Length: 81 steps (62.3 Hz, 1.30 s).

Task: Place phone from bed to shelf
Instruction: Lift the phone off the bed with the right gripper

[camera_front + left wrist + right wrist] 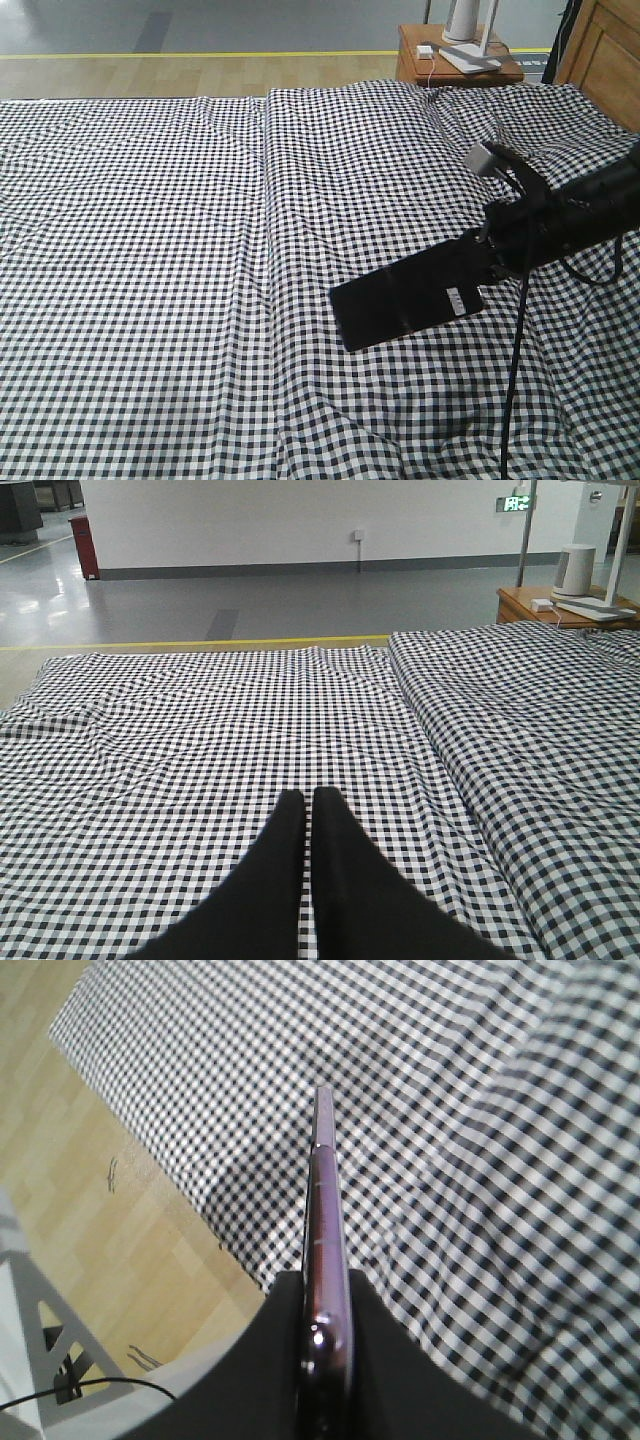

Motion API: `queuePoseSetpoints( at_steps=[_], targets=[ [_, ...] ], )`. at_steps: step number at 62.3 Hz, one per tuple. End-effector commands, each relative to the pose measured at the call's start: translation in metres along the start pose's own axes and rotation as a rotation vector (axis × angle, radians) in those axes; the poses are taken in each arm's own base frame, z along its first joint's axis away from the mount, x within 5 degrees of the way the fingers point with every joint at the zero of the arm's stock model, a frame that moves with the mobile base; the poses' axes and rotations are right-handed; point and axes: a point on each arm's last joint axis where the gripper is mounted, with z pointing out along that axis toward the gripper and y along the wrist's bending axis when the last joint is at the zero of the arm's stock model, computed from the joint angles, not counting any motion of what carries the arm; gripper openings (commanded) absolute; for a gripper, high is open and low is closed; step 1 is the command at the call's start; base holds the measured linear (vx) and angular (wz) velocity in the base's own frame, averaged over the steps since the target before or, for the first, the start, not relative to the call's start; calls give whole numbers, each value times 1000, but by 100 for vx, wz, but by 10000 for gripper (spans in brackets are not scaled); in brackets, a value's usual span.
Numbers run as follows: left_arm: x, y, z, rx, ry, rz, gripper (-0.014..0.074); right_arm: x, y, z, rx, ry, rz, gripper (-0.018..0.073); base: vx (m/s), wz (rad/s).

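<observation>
The black phone [405, 295] hangs tilted above the checked bed [180, 250], its right end pinched by my right gripper [487, 262]. From the right wrist the phone [325, 1210] shows edge-on, pinkish rim up, with both black fingers [375, 1350] pressed against its sides. A white barcode sticker sits near the held end. My left gripper [305, 798] is shut with nothing in it, hovering over the bed [200, 740]. The shelf is out of view.
A small brown nightstand [455, 60] with a white device and cable stands past the bed's far right corner. Wooden furniture [605, 55] fills the top right. Wood floor [90, 1220] borders the bed's edge.
</observation>
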Motion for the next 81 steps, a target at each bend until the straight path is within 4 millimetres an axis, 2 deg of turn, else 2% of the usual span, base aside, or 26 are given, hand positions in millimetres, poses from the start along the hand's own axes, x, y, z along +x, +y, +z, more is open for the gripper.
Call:
queuePoseSetpoints(
  at_steps=[1,20,34,48,81],
  targets=[
    [-5,0,0,-3,-75,-9,1,-12,53,-18,-99,-38,-110,-3,0,0],
    [-5,0,0,-3,-75,-9,1,-16,149,-30,-196,-100,-302,-2,0,0],
    [-5,0,0,-3,-75,-9,1,-9,188,-36,-247,-104,-373,-2,0,0],
    [-5,0,0,-3,-75,-9,1,-5,200,-44,-251,-124,-398,-2,0,0],
    [-5,0,0,-3,-75,-9,1,-5,200,-45,-250,-127,-399,-2,0,0]
  ],
)
